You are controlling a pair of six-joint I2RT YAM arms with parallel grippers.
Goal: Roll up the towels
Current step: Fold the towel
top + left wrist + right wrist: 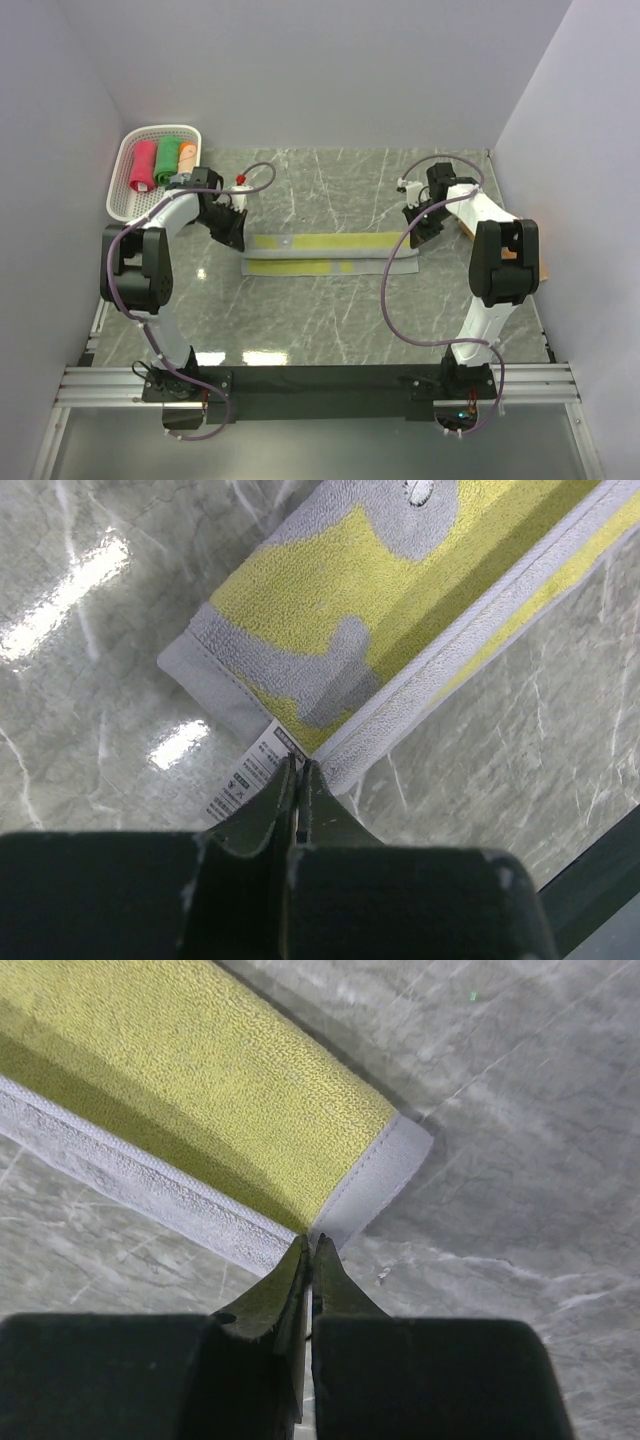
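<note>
My left claw [298, 765] is pinched together at one end corner of the yellow-and-grey towel [330, 242], beside its label [240, 785]. My right claw [310, 1245] is together at the other end's corner. I can't tell whether either nips the hem. The towel lies folded into a long strip mid-table [320, 320], one claw per end, I'd judge to square the fold before rolling. The white basket [128, 200], far left, holds four rolled towels [166, 158]: pink, green, orange and grey-blue.

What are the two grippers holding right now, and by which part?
The yellow and grey towel, one end each: left gripper pinches the short edge by the label, right gripper the corner at the other end.
</note>
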